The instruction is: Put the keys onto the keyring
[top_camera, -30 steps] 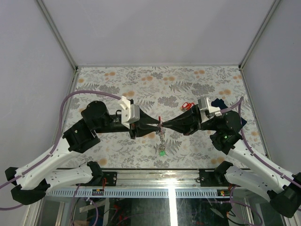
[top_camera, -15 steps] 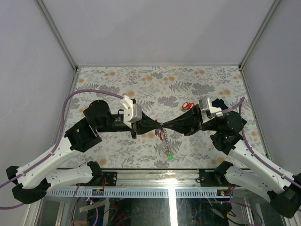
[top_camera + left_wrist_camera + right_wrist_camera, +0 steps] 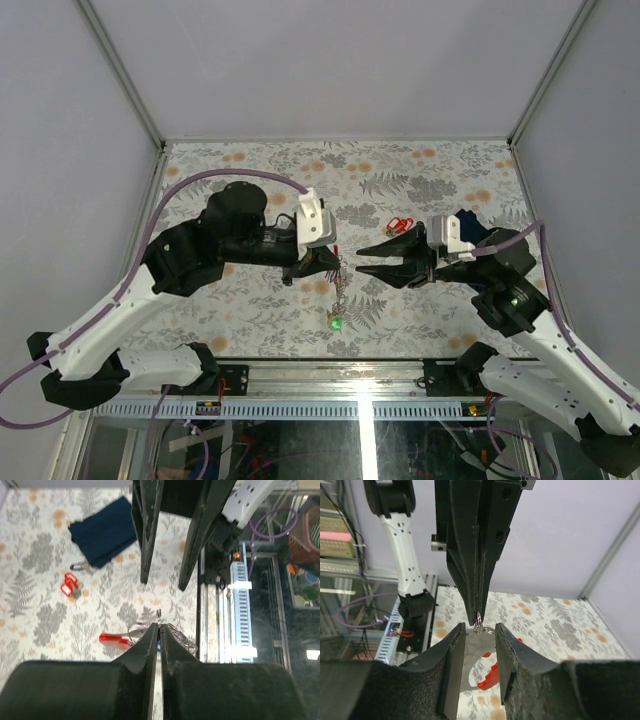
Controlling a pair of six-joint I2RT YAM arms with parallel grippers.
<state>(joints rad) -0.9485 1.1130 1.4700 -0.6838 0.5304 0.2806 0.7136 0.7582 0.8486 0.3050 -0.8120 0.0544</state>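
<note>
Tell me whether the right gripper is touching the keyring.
Apart. The left wrist view shows bare tablecloth between the open right gripper and the keyring, which is pinched in the shut left gripper.

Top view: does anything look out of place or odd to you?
Nothing damaged. The left gripper pinches a keyring, its chain and green tag dangling below, while two red key tags lie near the navy cloth, off the ring.

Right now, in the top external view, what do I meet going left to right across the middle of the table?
black left claw shut on the silvery keyring chain with its green tag → open black right claw → red-tagged silvery keys → dark navy folded cloth
</note>
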